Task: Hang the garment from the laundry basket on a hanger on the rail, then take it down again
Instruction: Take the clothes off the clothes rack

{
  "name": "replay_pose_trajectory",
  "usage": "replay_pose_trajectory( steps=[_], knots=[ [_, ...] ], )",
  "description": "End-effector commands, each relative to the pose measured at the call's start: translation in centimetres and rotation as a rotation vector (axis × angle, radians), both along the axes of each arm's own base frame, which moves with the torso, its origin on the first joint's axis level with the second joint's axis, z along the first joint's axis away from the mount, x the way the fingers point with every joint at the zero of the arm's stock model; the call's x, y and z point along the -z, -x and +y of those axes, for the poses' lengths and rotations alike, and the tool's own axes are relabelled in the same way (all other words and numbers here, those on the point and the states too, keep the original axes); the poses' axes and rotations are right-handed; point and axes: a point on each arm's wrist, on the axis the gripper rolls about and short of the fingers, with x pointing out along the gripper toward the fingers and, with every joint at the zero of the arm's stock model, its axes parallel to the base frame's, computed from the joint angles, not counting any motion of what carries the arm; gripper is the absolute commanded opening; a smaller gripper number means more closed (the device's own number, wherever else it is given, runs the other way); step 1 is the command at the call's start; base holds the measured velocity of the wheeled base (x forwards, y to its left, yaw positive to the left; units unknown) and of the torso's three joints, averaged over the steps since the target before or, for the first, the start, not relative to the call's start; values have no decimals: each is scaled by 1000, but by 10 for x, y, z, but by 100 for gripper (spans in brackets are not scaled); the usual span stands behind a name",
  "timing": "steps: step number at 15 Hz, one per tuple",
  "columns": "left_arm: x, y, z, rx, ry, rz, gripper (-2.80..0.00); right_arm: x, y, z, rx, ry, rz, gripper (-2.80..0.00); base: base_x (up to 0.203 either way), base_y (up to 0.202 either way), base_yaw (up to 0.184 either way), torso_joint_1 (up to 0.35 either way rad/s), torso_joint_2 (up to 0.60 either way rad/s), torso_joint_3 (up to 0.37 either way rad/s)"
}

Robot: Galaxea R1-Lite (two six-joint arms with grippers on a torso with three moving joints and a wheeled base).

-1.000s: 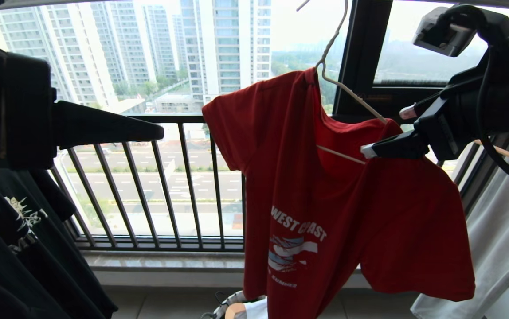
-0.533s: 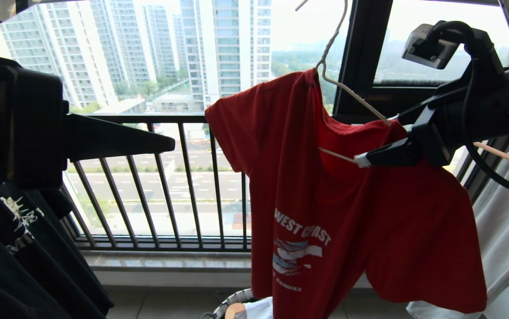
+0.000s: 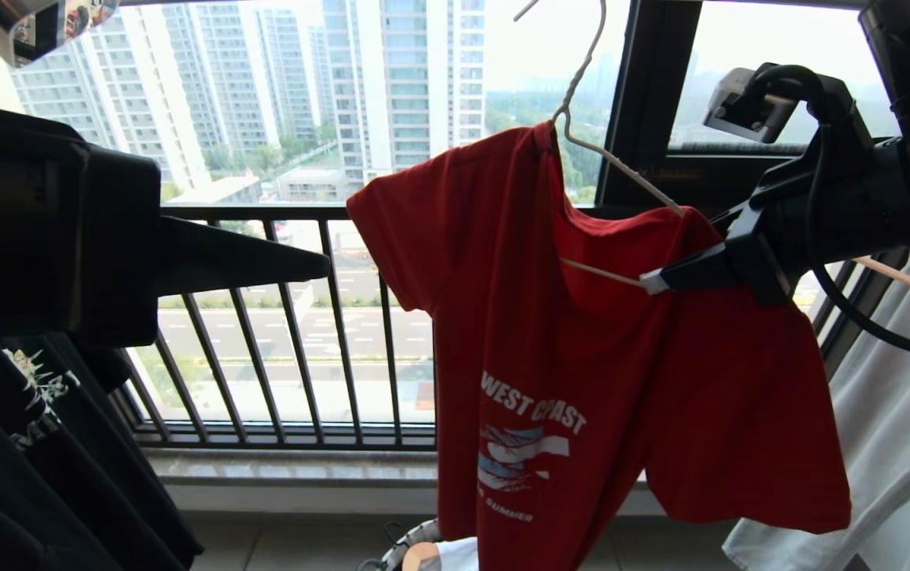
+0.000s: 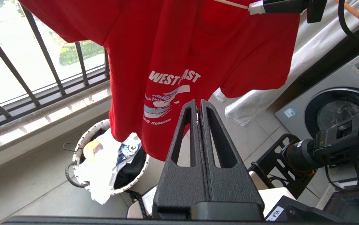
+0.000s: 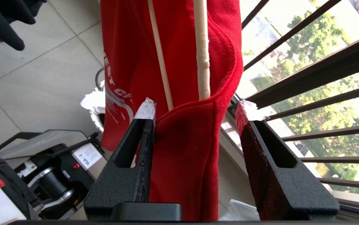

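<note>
Two tools: right (image 5: 195, 109) straddling garment (image 3: 582, 357) (unclamped), left (image 4: 198, 106) closed over tiled floor (image 4: 35, 193).

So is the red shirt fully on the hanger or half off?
Half off. The garment hangs lopsided: the hanger wire lies bare at the neckline, and one shoulder sags by the right gripper.

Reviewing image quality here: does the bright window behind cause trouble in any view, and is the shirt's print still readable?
Head view: backlit by the window, so the left gripper and the right gripper read as near-black silhouettes, while the garment keeps its lettering readable. Left wrist view: evenly lit, print sharp, laundry basket clear. Right wrist view: fabric close up and sharp, trees and ground beyond the bars bright but still visible.
</note>
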Motion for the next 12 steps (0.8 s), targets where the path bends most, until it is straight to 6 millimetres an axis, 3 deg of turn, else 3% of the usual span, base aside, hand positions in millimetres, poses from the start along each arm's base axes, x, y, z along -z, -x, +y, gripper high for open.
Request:
replay_pose_trajectory(
  steps=[1,7,12],
  knots=[
    [6,-7,-7,2,-6,6,-280,-4,6,-2,-5,-5,-11,-280,0,0,0,0,0,0],
    [14,-29,-27,1,-21,21,-280,-7,15,-3,-45,-30,-14,-280,0,0,0,0,0,0],
    [3,-60,-56,46,35,-10,-280,-10,20,-5,-47,-35,-24,-280,0,0,0,0,0,0]
  ],
)
